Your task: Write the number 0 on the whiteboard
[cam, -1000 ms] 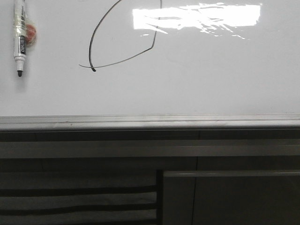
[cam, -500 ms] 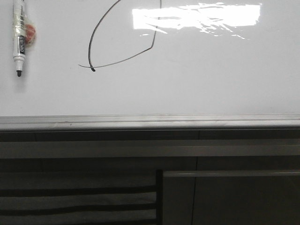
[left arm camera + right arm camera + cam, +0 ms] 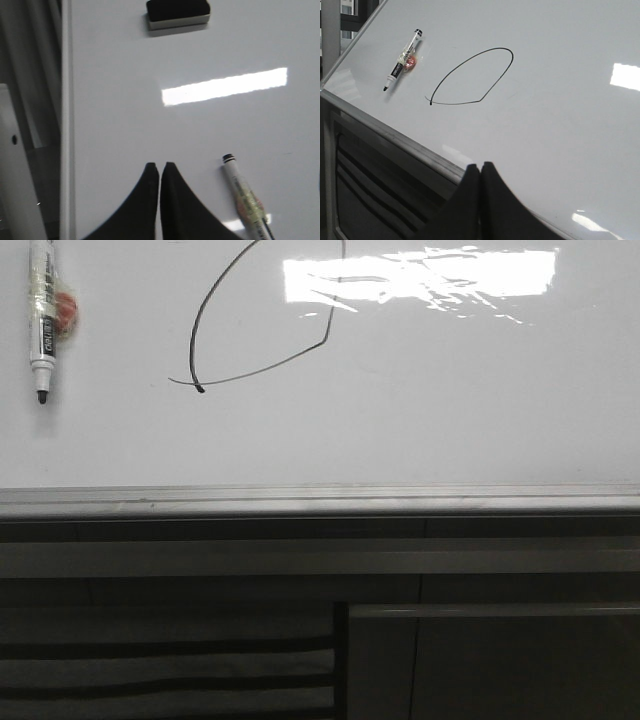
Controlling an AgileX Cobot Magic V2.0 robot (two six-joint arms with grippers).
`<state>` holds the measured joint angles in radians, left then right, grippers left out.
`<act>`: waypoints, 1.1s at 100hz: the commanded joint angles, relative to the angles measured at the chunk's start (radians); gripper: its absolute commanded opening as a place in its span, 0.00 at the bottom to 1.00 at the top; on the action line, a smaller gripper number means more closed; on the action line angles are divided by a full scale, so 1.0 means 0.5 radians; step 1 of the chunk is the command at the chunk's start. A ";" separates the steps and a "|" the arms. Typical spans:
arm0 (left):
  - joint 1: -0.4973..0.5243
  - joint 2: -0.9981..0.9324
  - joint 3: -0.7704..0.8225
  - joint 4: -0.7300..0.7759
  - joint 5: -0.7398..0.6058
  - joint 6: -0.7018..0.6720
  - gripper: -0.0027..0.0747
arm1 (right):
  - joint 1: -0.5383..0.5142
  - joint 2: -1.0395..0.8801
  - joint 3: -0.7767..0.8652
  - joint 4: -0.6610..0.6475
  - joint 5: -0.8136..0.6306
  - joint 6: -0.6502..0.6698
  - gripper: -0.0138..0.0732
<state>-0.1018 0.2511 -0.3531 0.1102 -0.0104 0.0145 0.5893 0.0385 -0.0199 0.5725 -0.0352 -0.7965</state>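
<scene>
The whiteboard [image 3: 450, 410] fills the upper front view, with its silver bottom rail [image 3: 320, 498] below. The number 0 [image 3: 200, 310] is a thin black lopsided loop with a pointed corner and an end dot; its top is cut off in the front view. The whole loop shows in the right wrist view [image 3: 496, 48]. A black-tipped marker [image 3: 41, 320] rests on the board left of the loop. My left gripper [image 3: 159, 167] is shut and empty beside the marker [image 3: 245, 200]. My right gripper [image 3: 480, 167] is shut and empty over the board's lower rail, apart from the loop. Neither gripper shows in the front view.
A black eraser [image 3: 177, 14] sits on the board beyond the left gripper. Bright light glare [image 3: 420, 275] lies across the board's top. Grey cabinet panels [image 3: 480, 660] and dark slats [image 3: 160, 670] are below the rail. The board's side edge [image 3: 65, 125] runs near the left gripper.
</scene>
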 commanded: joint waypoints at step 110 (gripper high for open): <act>0.221 -0.567 0.782 -0.328 0.579 -0.002 0.01 | -0.002 0.021 -0.054 -0.007 -0.131 -0.010 0.08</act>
<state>0.0078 -0.0029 0.0050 -0.0409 0.3284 0.0145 0.5893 0.0385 -0.0199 0.5742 -0.0352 -0.7965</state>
